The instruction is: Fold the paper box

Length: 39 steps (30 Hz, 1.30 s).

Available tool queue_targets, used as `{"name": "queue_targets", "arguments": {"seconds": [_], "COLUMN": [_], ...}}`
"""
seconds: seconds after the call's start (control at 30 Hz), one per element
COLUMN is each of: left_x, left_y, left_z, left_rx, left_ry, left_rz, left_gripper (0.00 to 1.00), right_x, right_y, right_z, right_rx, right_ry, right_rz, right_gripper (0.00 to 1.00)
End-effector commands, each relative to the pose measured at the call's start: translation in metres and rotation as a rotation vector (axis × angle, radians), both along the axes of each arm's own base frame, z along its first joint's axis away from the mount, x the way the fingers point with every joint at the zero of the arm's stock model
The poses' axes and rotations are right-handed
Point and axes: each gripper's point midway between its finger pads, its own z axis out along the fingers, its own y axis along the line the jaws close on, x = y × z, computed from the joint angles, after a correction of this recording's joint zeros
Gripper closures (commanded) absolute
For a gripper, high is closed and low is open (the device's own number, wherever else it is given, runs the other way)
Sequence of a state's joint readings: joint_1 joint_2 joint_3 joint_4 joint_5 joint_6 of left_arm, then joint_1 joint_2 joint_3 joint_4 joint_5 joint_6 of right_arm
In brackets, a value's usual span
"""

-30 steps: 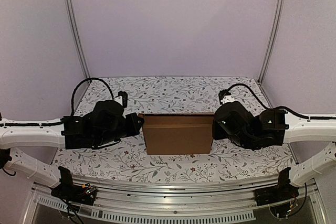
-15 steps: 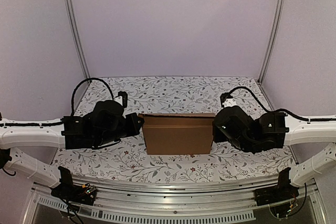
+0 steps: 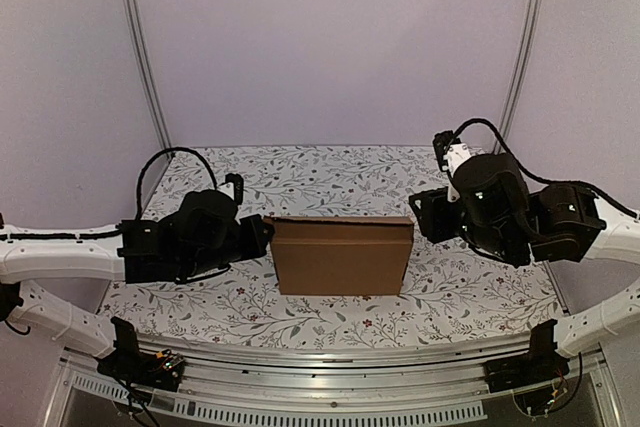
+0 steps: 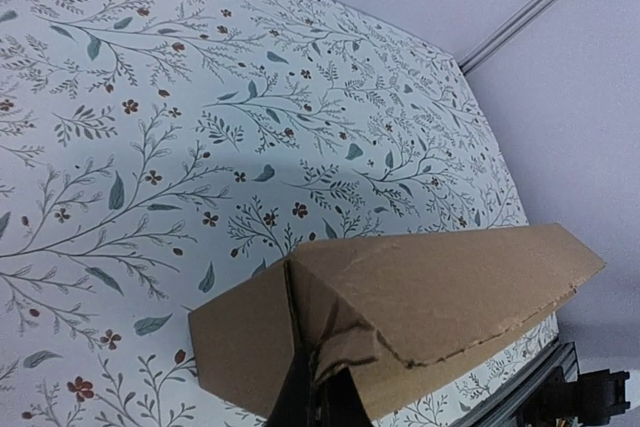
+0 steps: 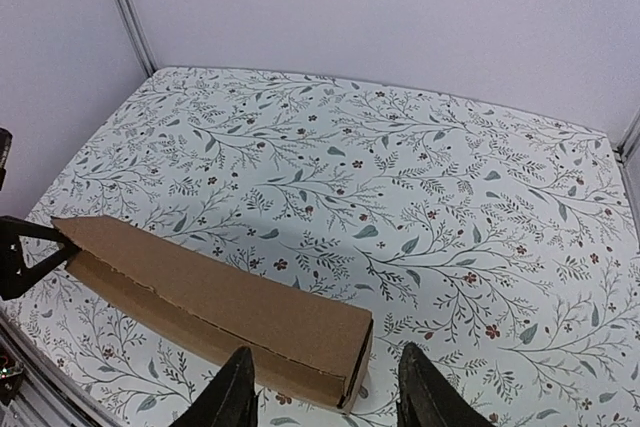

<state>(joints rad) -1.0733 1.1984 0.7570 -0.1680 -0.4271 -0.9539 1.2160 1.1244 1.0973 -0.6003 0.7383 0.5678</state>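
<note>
While the left gripper [image 3: 262, 232] pinches a cardboard edge at the left end of the paper box [image 3: 340, 255], jaws pressed together on it, the right gripper [image 5: 325, 349] hangs with its fingers spread, the box's right end below and between them, not touching! Box sits mid-table on the floral tablecloth [image 3: 470, 297], long axis running left to right, parallel to the near edge, broad brown face toward the arm bases. Plenty of open cloth behind it up to the back wall [image 3: 330, 47], a narrower strip in front
</note>
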Motion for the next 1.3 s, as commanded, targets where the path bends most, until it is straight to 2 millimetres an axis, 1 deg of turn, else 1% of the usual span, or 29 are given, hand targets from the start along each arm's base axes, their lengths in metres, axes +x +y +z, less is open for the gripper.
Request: {"name": "queue_targets", "arguments": {"seconds": [0.0, 0.03, 0.07, 0.17, 0.27, 0.33, 0.43, 0.5, 0.6, 0.83, 0.93, 1.03, 1.27], "left_x": [-0.047, -0.046, -0.046, -0.045, -0.045, -0.045, -0.045, -0.046, -0.048, -0.056, -0.058, -0.057, -0.046], "left_y": [0.043, 0.042, 0.041, 0.038, 0.036, 0.034, 0.032, 0.03, 0.028, 0.028, 0.026, 0.025, 0.024], "left_z": [-0.1, -0.099, -0.099, -0.096, -0.093, -0.087, -0.079, -0.073, -0.067, -0.062, -0.059, -0.055, -0.037], "left_rx": [0.375, 0.375, 0.375, 0.368, 0.364, 0.36, 0.347, 0.335, 0.316, 0.33, 0.325, 0.321, 0.31], "left_ry": [0.259, 0.259, 0.259, 0.255, 0.253, 0.245, 0.235, 0.23, 0.228, 0.261, 0.267, 0.259, 0.19], "left_rz": [-0.089, -0.09, -0.092, -0.099, -0.104, -0.11, -0.124, -0.139, -0.158, -0.196, -0.209, -0.215, -0.19], "left_gripper": [1.0, 0.99, 0.99, 0.98, 0.92, 0.86, 0.77, 0.74, 0.68, 0.56, 0.53, 0.5, 0.43], "right_x": [0.004, 0.005, 0.008, 0.018, 0.025, 0.031, 0.037, 0.041, 0.046, 0.052, 0.052, 0.053, 0.049], "right_y": [0.026, 0.033, 0.04, 0.062, 0.081, 0.093, 0.106, 0.114, 0.123, 0.136, 0.138, 0.134, 0.115], "right_z": [0.024, 0.028, 0.028, 0.025, 0.021, 0.013, 0.007, -0.001, -0.01, -0.038, -0.052, -0.068, -0.108], "right_rx": [0.005, 0.004, -0.003, -0.019, -0.011, -0.026, -0.034, -0.048, -0.066, -0.091, -0.111, -0.13, -0.185], "right_ry": [-0.042, -0.048, -0.048, -0.051, -0.06, -0.061, -0.07, -0.072, -0.074, -0.055, -0.04, -0.025, 0.007], "right_rz": [0.08, 0.089, 0.094, 0.108, 0.125, 0.124, 0.122, 0.114, 0.112, 0.103, 0.099, 0.083, 0.036], "right_gripper": [0.58, 0.62, 0.66, 0.86, 1.0, 1.0, 1.0, 1.0, 1.0, 1.0, 1.0, 1.0, 1.0]}}
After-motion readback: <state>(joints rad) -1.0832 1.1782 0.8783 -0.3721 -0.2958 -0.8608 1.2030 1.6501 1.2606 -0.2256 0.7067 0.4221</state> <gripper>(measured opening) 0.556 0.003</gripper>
